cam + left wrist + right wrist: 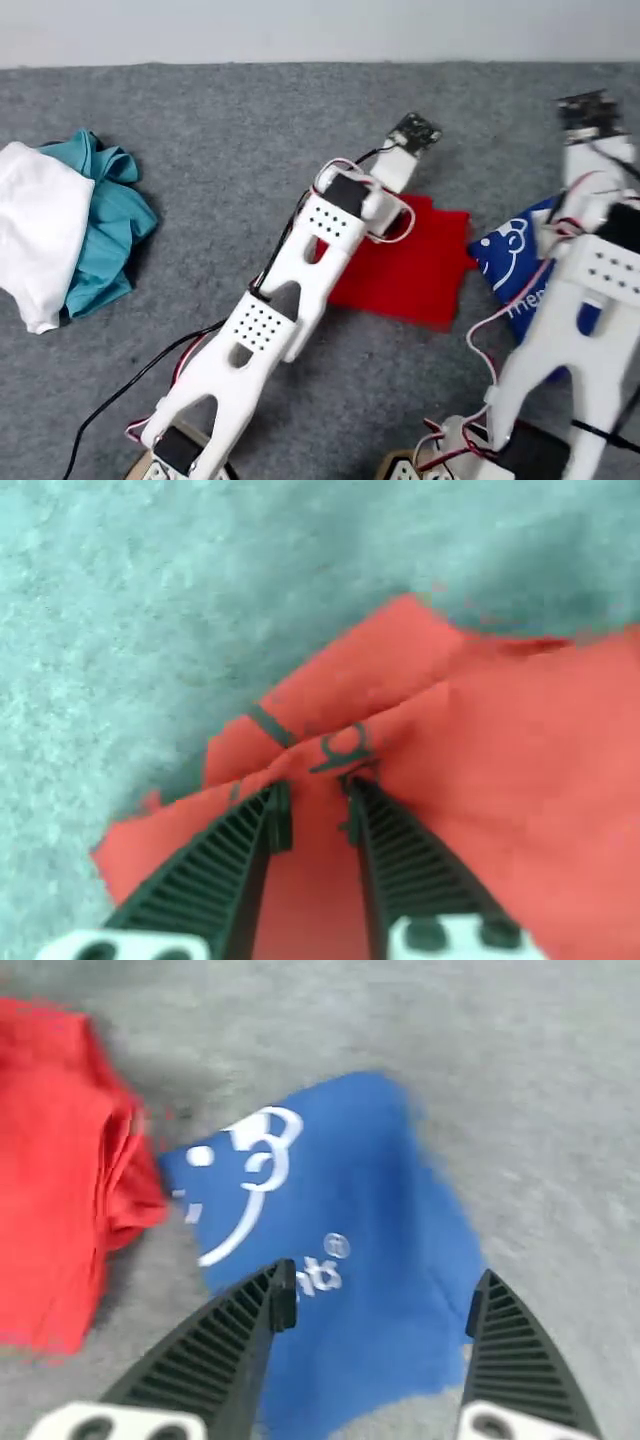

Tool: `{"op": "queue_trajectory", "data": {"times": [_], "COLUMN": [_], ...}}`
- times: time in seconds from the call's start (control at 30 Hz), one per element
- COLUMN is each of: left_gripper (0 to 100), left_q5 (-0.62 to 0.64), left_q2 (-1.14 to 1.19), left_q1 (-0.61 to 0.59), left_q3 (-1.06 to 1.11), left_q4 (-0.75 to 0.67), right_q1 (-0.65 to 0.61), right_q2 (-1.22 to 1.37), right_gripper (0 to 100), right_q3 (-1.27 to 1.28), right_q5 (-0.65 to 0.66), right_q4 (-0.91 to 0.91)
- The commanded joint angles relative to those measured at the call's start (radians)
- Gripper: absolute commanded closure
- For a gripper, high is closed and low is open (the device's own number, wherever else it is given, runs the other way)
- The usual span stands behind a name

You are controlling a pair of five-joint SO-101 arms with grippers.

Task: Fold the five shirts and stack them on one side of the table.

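Desk [250, 120], seen from the high view. I count four shirts.

- Red shirt [420, 265]: just off centre toward 3 o'clock. It is a compact rectangle with layered edges, so I judge it mostly folded. My left gripper [315, 800] sits on its 11 o'clock edge. The jaws are nearly together and look pinched on a ridge of the red cloth. I take this as the last fold or a tidy-up.
- Blue shirt [510, 265]: at 3 o'clock, just beside the red, corners nearly touching. It lies flat with the print up. Whether it is folded yet I cannot tell. My right gripper [385, 1295] hangs over it, jaws wide apart and holding nothing.
- White shirt [35, 235] and teal shirt [110, 225]: at 9 o'clock, well apart from the others. The white lies on top of the teal in a rumpled heap, and both are unfolded.

Progress, as I judge it: early. One shirt is close to folded and two are clearly not begun. No stack has been started on either side.
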Motion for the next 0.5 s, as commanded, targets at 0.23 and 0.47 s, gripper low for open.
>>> {"op": "queue_trajectory", "data": {"times": [0.23,0.47], "left_gripper": [90,90], "left_q5": [-0.052,-0.049], "left_q2": [-0.064,-0.307], "left_q1": [-0.115,-0.094], "left_q3": [-0.064,-0.064], "left_q4": [-0.068,-0.046], "right_q1": [-0.282,-0.348], "right_q2": [-0.025,0.065], "right_gripper": [71.3,71.1], "right_q3": [0.147,0.370], "right_q5": [-0.015,-0.069], "right_q4": [-0.117,-0.430]}}
